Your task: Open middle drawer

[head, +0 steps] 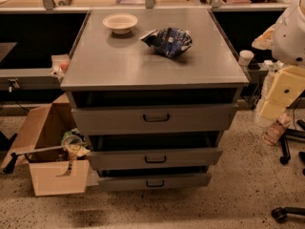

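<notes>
The grey cabinet (152, 61) has three drawers stacked in front. The middle drawer (190, 157) has a medium-height front with a small dark bar handle (155, 159) at its centre. It stands out a little from the cabinet, with a dark gap above it. The taller top drawer (200, 119) and the thinnest bottom drawer (186, 180) also stand out slightly. My gripper (278, 99) hangs at the right edge of the view on the white and yellowish arm (290, 32). It is to the right of the cabinet, well above the height of its top, and apart from every handle.
A white bowl (120, 22) and a dark blue snack bag (167, 41) lie on the cabinet top. An open cardboard box (52, 171) with tape rolls stands on the floor at the left. Chair casters (286, 213) are at the right. A counter (143, 1) runs behind.
</notes>
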